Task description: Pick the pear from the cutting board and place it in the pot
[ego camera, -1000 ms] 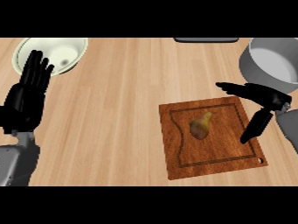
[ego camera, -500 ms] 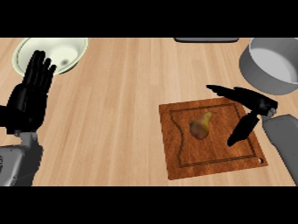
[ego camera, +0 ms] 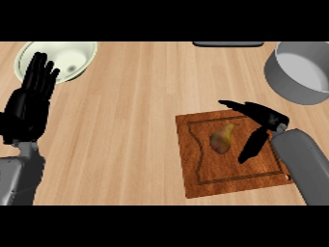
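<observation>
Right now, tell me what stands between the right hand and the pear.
Nothing visible does. The right hand, open, hovers just right of the pear on the cutting board, with only bare board between them.

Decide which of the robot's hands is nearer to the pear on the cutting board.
The right hand: it is open just right of the pear, over the cutting board. The left hand rests open far off at the view's left.
</observation>
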`<action>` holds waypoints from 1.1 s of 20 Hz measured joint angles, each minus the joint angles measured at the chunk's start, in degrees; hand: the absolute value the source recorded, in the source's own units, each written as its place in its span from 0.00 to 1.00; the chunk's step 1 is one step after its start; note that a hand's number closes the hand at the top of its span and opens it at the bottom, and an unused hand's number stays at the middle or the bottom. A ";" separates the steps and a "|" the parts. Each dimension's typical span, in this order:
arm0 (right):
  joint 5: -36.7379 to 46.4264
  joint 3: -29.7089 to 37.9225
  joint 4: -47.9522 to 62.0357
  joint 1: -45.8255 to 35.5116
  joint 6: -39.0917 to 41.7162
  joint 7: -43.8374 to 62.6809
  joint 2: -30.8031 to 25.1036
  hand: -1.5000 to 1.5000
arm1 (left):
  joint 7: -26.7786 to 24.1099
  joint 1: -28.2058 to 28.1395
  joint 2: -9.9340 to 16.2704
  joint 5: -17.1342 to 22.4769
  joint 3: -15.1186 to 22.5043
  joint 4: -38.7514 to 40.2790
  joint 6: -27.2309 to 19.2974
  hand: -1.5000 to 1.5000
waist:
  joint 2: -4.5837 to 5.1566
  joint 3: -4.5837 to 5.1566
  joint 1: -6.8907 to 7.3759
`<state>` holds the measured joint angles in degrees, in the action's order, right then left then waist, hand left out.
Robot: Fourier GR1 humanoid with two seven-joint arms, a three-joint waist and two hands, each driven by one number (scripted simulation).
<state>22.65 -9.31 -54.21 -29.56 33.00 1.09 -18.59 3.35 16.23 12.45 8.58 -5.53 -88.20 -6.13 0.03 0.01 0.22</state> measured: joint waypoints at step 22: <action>11.25 -1.32 7.28 -1.87 -10.34 -15.00 8.01 1.00 | -1.76 -0.27 -1.51 -1.18 -1.23 1.56 1.51 0.50 | -0.61 0.61 -0.29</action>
<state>33.90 -10.63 -46.93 -31.43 22.66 -13.91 -10.58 1.59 15.97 10.94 7.40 -6.76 -86.64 -4.61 -0.57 0.62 -0.07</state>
